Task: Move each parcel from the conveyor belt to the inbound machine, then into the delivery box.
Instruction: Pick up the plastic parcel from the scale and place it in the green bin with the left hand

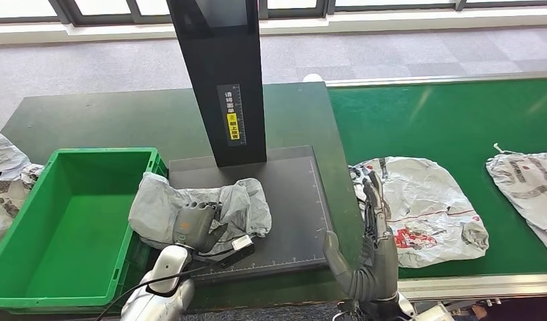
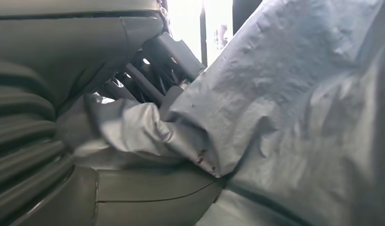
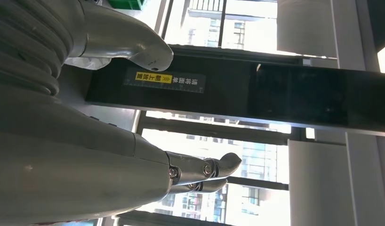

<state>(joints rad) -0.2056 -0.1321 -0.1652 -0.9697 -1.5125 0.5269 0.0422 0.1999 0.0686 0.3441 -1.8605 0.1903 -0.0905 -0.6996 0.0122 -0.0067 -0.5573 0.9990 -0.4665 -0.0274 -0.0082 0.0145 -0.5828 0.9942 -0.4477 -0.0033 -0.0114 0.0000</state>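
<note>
Your left hand (image 1: 194,226) grips the grey parcel (image 1: 241,204) on the scanner platform (image 1: 294,200) for the green delivery box (image 1: 30,267); your right hand (image 1: 370,251) waits released.

- The plate (image 1: 291,200) right of the parcel (image 1: 204,204) is left bare.
- Its back is blocked by the black column (image 1: 221,80).
- The bin (image 1: 63,227) is unobstructed inside.

Grey parcel (image 1: 210,207) partly under left hand (image 1: 192,226) — rightmost parcel (image 1: 528,187) cut off.

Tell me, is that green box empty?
Empty: the green box shows only bare floor; the grey parcel lies beside it.
</note>
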